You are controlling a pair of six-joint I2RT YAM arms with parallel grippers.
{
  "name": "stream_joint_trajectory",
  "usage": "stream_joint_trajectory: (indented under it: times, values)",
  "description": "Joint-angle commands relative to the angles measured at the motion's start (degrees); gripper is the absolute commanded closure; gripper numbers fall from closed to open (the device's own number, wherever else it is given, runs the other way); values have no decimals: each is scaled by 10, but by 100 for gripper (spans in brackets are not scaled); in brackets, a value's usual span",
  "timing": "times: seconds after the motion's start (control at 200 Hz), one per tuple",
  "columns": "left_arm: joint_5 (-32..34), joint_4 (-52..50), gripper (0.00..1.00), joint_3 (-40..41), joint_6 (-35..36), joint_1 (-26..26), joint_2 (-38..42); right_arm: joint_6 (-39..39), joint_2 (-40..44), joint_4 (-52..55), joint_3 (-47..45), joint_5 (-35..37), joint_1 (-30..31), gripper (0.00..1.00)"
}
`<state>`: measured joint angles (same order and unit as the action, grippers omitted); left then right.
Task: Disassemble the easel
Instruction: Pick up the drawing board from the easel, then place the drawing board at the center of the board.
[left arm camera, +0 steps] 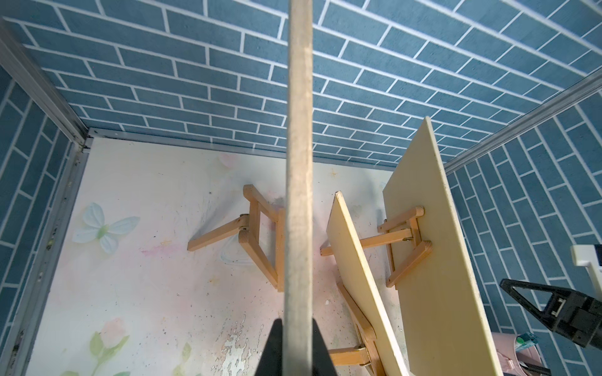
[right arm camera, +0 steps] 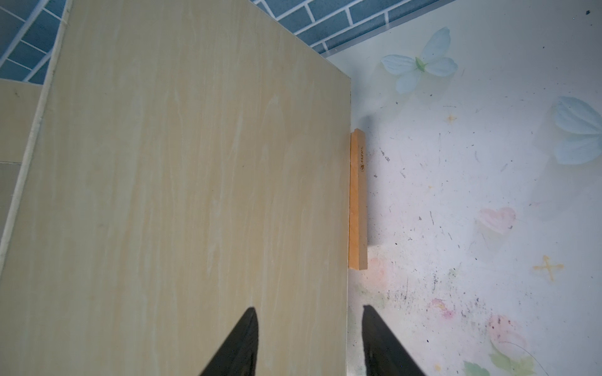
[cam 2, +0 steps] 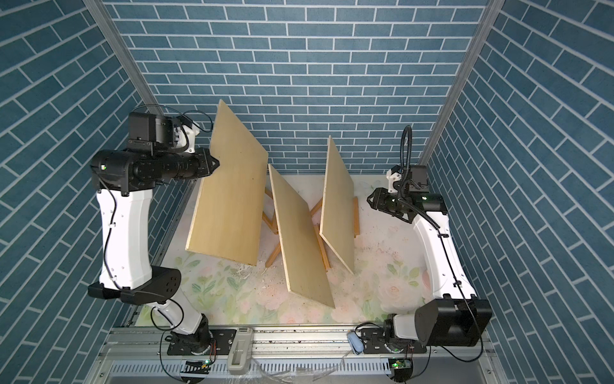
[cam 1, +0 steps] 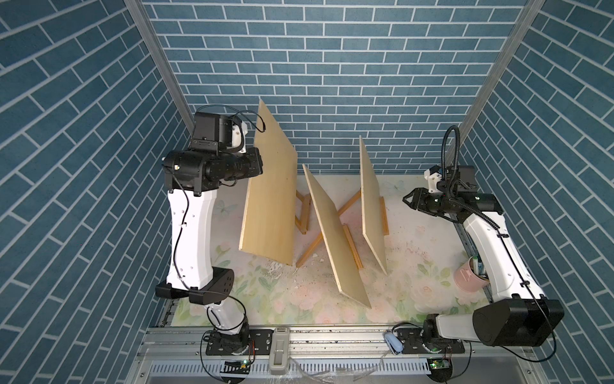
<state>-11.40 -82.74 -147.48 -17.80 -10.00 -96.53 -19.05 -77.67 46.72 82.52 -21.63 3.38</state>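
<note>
Blue-brick walls ring a floral tabletop. Fingers of the left gripper pinch a board by its edge, lifted beside the bare easel. The right gripper, fingers spread, hangs near another board. Best swing the held one clear slowly, upright.

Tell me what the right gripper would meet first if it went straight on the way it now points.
Most likely the nearest board. The open right gripper points at its edge beside the easel ledge; one finger would touch the board's face first, though depth is unclear.
</note>
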Motion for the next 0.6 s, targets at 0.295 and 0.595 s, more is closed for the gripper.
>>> stream_joint_trajectory:
  times: [0.295,0.595]
  values:
    - [98,9,100,-16,-3,1,127,25,17,3,3,-27,6,49]
    - [155,-30,100,11,-2,1,148,41,17,13,10,-22,6,48]
